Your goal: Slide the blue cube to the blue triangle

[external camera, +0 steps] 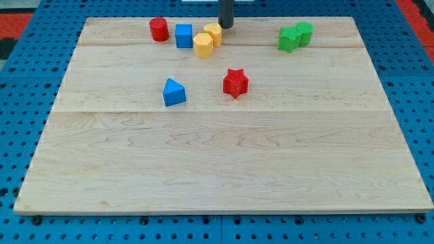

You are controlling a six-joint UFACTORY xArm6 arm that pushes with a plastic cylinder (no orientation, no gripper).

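Note:
The blue cube [184,36] sits near the view's top, left of centre, between a red cylinder [159,29] and two yellow blocks. The blue triangle [173,92] lies below it, toward the board's middle left. My tip [226,26] is at the view's top centre, just right of the upper yellow block [213,33] and well right of the blue cube, not touching the cube.
A second yellow block [203,45] touches the blue cube's right side. A red star [235,83] lies right of the blue triangle. Two green blocks [294,36] sit at the top right. The wooden board [224,169] rests on a blue pegboard.

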